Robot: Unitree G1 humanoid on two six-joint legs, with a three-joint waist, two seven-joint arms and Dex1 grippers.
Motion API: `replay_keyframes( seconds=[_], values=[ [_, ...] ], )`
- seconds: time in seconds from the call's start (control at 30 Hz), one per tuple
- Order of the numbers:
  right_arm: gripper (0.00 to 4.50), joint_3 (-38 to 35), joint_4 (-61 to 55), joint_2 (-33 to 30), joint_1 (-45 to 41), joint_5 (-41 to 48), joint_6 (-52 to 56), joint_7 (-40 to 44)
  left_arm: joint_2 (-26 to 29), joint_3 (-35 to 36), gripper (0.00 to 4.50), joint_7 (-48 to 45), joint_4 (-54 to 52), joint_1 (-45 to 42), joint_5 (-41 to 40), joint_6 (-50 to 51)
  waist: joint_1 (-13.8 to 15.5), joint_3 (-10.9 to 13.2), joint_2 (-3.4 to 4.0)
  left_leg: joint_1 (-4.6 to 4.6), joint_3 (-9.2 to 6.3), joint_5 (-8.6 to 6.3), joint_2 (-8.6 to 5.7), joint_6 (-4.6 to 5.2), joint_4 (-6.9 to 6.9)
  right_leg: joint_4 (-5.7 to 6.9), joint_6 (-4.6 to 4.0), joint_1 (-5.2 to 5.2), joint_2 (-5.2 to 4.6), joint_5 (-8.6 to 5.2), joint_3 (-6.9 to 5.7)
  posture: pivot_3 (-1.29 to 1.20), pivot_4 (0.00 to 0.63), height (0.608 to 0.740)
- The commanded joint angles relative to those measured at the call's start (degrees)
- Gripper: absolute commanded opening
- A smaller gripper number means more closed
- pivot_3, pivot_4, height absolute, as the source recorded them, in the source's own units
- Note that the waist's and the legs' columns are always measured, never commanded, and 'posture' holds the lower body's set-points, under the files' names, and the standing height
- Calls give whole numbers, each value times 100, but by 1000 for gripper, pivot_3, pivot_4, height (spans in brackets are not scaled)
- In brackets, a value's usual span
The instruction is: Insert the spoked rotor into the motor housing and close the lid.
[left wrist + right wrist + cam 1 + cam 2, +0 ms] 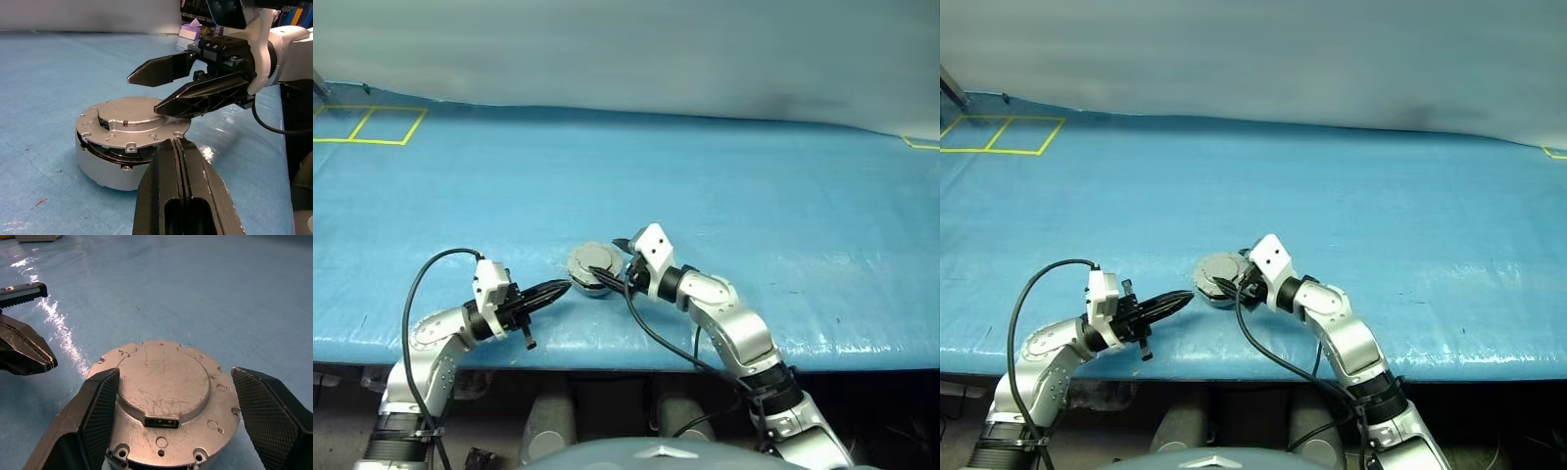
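Motor housing [594,277] near table [724,186] front edge, lid [164,382] down on top. Right hand [171,428] reaching leftward, fingers spread astride the lid. Left hand [560,288] level, pointing rightward, fingers pressed together beside housing.

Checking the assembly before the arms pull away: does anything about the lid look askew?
Yes. The lid sits tilted on the motor housing, one side raised, with a dark gap under its rim.
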Motion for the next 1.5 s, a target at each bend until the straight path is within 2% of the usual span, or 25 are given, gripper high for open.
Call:
replay_keyframes(
  seconds=[0.03,0.4,0.83,0.97,1.27,1.5],
  values=[
    [3852,-11,-1,109,-100,49,-107,10,19,3,0,-78,19,-43,28,-110,-1,0,0,0,0,0,0,0,-1,-1,0,0,0,0,0,0,150,740],
    [3852,-29,292,281,-102,280,40,238,13,-108,0,-205,315,-103,241,-358,-22,0,1,1,1,0,1,0,-2,0,0,0,0,0,0,0,150,740],
    [3852,158,606,90,-187,-335,-428,31,-50,-57,0,-285,673,-224,218,-727,-39,-1,2,5,2,0,1,0,-3,1,-1,0,0,0,0,0,150,740],
    [3053,99,577,90,-191,-310,-436,19,-48,-47,0,-293,702,-224,201,-760,-34,-1,1,5,2,0,1,0,-2,1,-1,1,0,0,0,0,150,740],
    [3054,43,240,-100,-321,-68,-136,333,-22,-23,0,-324,791,-233,187,-815,-19,-1,2,1,2,0,1,0,-2,-1,-1,0,-2,0,0,0,150,740],
    [3054,267,323,-242,-350,-253,-223,479,-54,-35,0,-312,827,-211,202,-866,-23,-1,1,2,3,0,1,0,-6,-2,-1,-1,-2,0,-1,0,150,740]
  ],
)
